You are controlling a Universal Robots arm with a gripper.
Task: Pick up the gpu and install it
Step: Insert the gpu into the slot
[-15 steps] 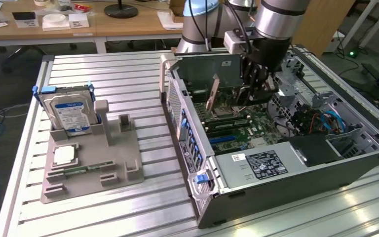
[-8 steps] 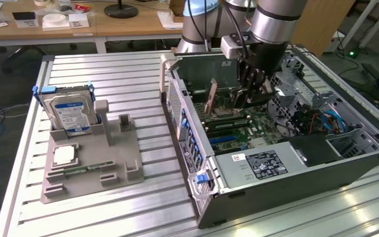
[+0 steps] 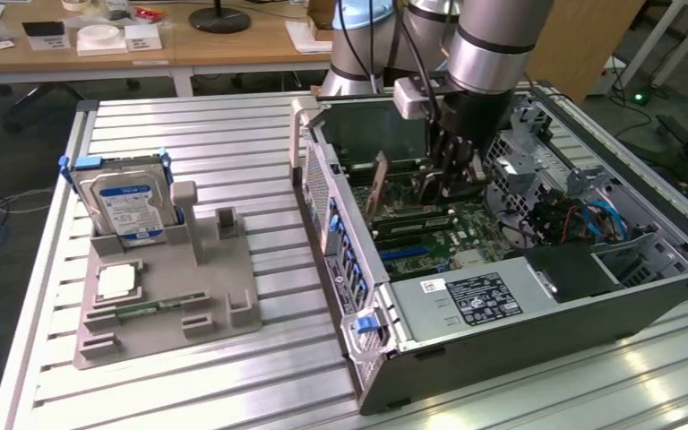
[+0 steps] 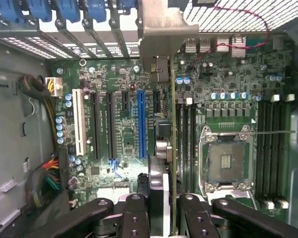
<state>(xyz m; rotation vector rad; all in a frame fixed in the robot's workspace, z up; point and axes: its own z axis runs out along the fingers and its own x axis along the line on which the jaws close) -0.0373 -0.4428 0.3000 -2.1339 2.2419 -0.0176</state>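
Note:
The gpu (image 4: 173, 148) shows edge-on in the wrist view as a thin dark card, its pale metal bracket (image 4: 159, 29) at the case's rear wall. My gripper (image 4: 161, 218) is shut on it, one black finger on each side. The card stands upright over the motherboard, just beside the long blue slot (image 4: 141, 124); I cannot tell whether its edge is down in a slot. In the exterior view my gripper (image 3: 446, 175) reaches down into the open computer case (image 3: 536, 305), and the gpu (image 3: 380, 184) stands on edge below it, running toward the case's rear panel.
Inside the case are the CPU socket (image 4: 226, 161), memory slots (image 4: 268, 148), a white slot (image 4: 80, 121) and cable bundles (image 4: 49, 173). On the exterior view's left, a grey fixture (image 3: 219, 300) holds a silver hard drive with a blue label (image 3: 129, 202). The case walls leave little room around the arm.

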